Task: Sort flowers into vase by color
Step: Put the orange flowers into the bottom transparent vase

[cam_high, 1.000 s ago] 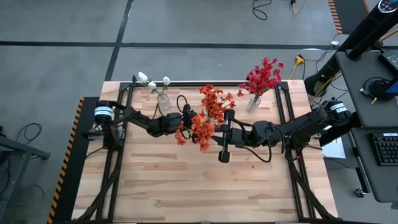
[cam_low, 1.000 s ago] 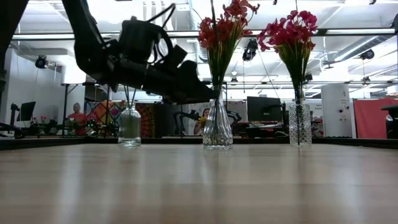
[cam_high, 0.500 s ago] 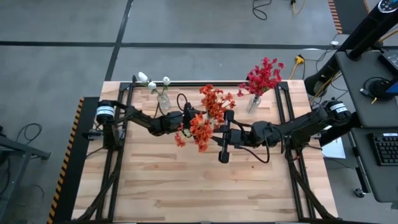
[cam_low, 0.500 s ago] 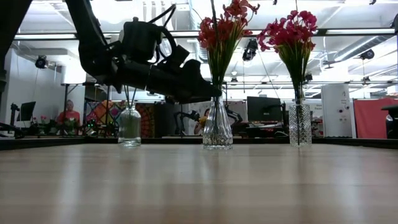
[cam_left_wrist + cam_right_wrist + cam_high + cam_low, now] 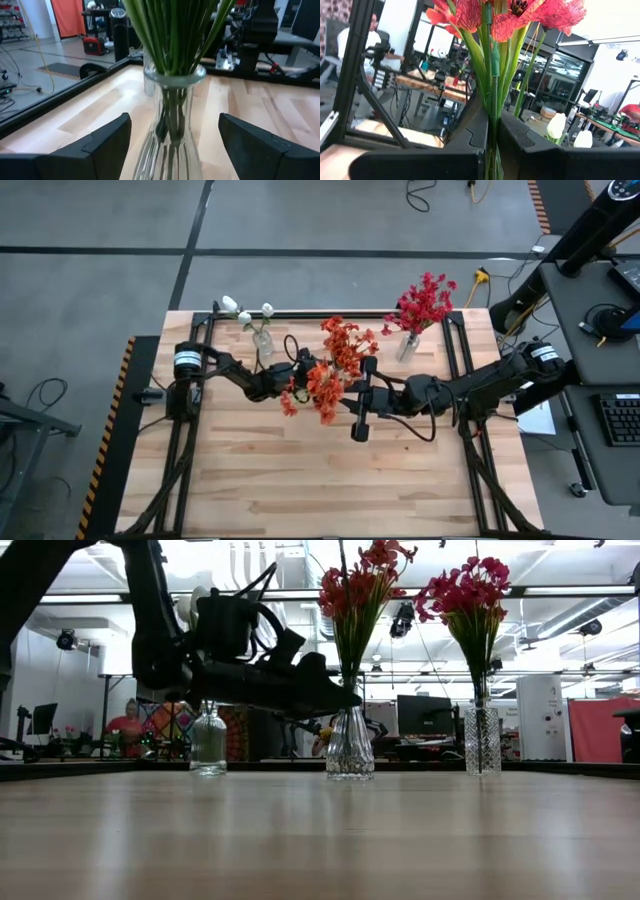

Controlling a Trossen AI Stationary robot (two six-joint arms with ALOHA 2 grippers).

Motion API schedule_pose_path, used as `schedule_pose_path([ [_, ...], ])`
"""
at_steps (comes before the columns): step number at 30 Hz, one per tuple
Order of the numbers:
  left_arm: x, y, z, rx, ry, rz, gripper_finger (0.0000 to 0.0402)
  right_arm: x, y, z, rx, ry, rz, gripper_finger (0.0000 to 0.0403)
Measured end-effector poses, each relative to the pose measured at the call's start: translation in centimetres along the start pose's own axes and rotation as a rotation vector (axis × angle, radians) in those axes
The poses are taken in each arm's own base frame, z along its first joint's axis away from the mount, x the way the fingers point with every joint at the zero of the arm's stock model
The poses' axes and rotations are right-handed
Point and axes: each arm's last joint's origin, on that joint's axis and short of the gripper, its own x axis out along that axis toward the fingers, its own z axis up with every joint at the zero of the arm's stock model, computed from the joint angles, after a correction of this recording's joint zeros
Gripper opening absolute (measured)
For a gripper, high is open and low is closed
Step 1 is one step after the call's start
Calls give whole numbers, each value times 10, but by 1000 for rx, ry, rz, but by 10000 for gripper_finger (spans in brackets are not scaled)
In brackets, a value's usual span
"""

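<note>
A clear glass vase at the table's far middle holds orange flowers on green stems. My left gripper is open and level. One finger stands on each side of the vase's neck, with gaps showing. It also appears in the high view and in the low view. My right gripper, right of the orange blooms in the high view, is shut on stems of an orange spray. Red flowers stand in a right vase. White ones are in a small bottle. My right gripper pinches thin green stems of the orange spray between its two fingers, below the blooms. The fingers come level from the table's right and lie across the stems. The stems stand upright with the blooms above; their lower ends are hidden by the fingers.
The three glass vessels stand in a row along the far edge. A black frame rail runs behind them. Bare wooden tabletop stretches toward the near edge. A person sits in the room beyond the table.
My left arm has reached toward the table's right and dipped slightly. This brought its open fingers up to the orange flowers' vase. The vase, the flowers and my right gripper have stayed in place.
</note>
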Motion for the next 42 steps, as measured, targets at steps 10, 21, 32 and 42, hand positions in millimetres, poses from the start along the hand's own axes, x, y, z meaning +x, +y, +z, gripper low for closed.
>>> schedule_pose_path([
  [10, 5, -1, 6, 2, -40, -4, 253, 1, -4, 3, 55, -41, -26, 19],
  [21, 6, -1, 5, 5, -30, -2, 184, 1, -4, 3, 44, -38, -26, 19],
  [32, 6, -1, 5, 5, -30, 0, 105, 1, -6, 2, 54, -37, -32, 19],
  [42, 6, -1, 5, 1, -28, 1, 96, 2, -11, -4, 51, -16, -53, 19],
])
